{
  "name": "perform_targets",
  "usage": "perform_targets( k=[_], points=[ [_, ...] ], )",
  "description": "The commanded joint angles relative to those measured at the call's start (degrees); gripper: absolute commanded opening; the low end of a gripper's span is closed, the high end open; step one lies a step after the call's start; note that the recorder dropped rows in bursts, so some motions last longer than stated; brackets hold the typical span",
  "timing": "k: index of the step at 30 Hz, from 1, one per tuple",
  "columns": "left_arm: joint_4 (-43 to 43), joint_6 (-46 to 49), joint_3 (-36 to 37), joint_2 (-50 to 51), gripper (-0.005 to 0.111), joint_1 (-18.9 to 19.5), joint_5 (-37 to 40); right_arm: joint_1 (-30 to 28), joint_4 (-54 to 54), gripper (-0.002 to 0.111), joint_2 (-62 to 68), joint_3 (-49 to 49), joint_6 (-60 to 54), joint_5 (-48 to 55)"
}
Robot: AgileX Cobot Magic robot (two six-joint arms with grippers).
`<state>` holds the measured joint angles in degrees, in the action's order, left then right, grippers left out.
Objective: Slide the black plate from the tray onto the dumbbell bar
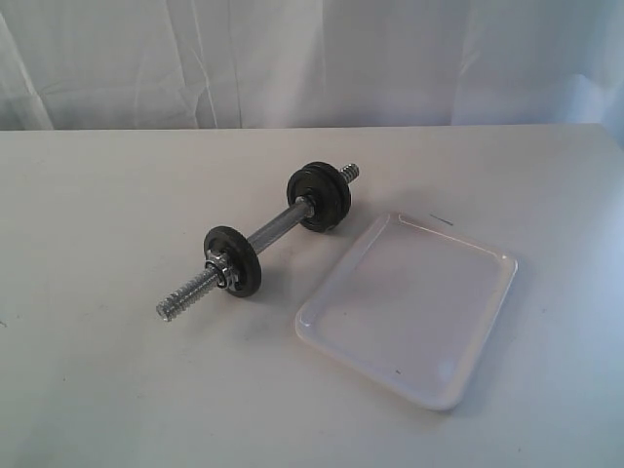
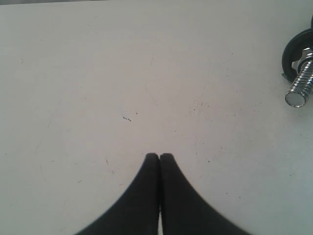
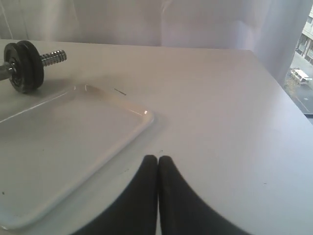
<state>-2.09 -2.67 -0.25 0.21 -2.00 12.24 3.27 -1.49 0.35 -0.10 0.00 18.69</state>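
Observation:
The dumbbell bar (image 1: 273, 229) lies on the table, left of the tray (image 1: 409, 312). A black plate (image 1: 233, 261) sits near its front threaded end and a thicker black plate (image 1: 319, 195) near its far end. The white tray holds nothing. Neither gripper shows in the exterior view. My left gripper (image 2: 159, 155) is shut over bare table, with the bar's threaded tip (image 2: 299, 85) and a black plate (image 2: 293, 48) off to one side. My right gripper (image 3: 157, 157) is shut, empty, just off the tray's (image 3: 63, 137) corner; the far black plate (image 3: 24, 66) lies beyond.
A white curtain hangs behind the table. In the right wrist view the table's edge (image 3: 279, 83) runs close by, with a window beyond it.

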Motion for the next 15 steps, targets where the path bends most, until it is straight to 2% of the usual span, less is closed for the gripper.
perform_targets(
  k=[1, 15],
  points=[
    [-0.5, 0.0, 0.2, -0.2, 0.000, -0.4, -0.1, 3.1, 0.0, 0.000, -0.4, 0.1, 0.0, -0.5],
    [-0.5, 0.0, 0.2, -0.2, 0.000, -0.4, -0.1, 3.5, 0.0, 0.000, -0.4, 0.1, 0.0, -0.5]
  ],
)
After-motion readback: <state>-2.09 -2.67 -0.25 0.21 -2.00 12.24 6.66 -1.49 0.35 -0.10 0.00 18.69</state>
